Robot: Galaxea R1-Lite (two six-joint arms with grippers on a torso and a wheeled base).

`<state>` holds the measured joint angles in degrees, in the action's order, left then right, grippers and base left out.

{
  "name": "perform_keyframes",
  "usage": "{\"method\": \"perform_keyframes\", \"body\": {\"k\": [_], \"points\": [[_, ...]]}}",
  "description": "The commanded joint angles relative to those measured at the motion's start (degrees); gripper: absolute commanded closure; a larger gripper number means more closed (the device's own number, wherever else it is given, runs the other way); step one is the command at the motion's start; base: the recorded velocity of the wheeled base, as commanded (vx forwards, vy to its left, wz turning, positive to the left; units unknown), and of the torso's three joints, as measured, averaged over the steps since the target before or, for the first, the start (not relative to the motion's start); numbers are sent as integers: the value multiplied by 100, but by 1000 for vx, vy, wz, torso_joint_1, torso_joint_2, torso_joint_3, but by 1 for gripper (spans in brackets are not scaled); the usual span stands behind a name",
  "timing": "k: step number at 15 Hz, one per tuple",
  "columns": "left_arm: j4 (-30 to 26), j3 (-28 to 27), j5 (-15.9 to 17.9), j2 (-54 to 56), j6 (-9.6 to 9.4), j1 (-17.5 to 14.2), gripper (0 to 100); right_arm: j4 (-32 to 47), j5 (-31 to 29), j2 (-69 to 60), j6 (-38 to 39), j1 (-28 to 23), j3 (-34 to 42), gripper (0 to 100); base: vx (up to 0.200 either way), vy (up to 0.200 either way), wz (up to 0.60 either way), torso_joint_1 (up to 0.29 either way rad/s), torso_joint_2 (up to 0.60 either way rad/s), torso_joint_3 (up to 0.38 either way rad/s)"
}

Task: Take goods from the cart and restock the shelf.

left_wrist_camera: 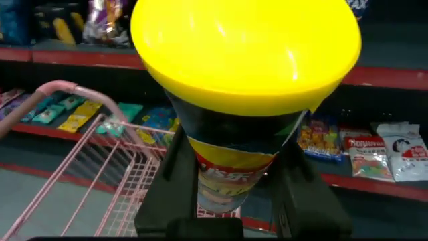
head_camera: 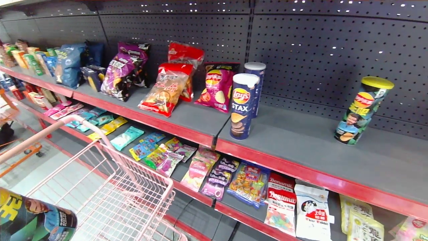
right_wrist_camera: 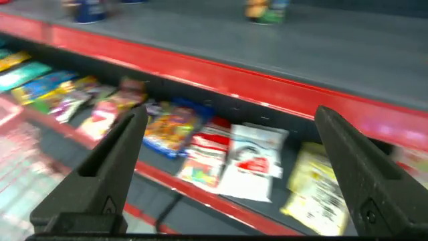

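Currently left hand [left_wrist_camera: 233,191] grips can [left_wrist_camera: 244,53] (yellow lid); green label.

Chip canister [left_wrist_camera: 244,47], yellow lid, green-and-black label: clamped between the fingers of the left gripper [left_wrist_camera: 234,191], lid toward the wrist camera, near the pink wire cart [head_camera: 133,204]. Matching canister [head_camera: 362,110] upright on the grey, red-edged top shelf [head_camera: 301,140], well apart from two blue canisters [head_camera: 242,107] standing together.

Brand print — blue can [head_camera: 241,107], white packet [head_camera: 312,214]
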<state>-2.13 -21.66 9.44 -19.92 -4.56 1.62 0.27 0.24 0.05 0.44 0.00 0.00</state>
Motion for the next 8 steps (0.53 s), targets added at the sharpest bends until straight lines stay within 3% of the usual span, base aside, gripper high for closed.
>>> {"method": "perform_keyframes", "body": {"k": [1,6,7,8], "points": [[-6,110,-12,155,-19,5,100,8,2,4,-9,0,0,0,0,0,-600,7,-32,-22],[-15,118,-56,137,-98,-4,100,8,-7,4,-9,0,0,0,0,0,-600,10,-6,-2],[-121,118,-117,120,-186,-92,100,8,-7,4,-9,0,0,0,0,0,-600,2,-2,-7],[-138,118,-161,129,-318,-109,100,0,-7,4,0,0,-9,0,0,0,0,0,0,0]]}}
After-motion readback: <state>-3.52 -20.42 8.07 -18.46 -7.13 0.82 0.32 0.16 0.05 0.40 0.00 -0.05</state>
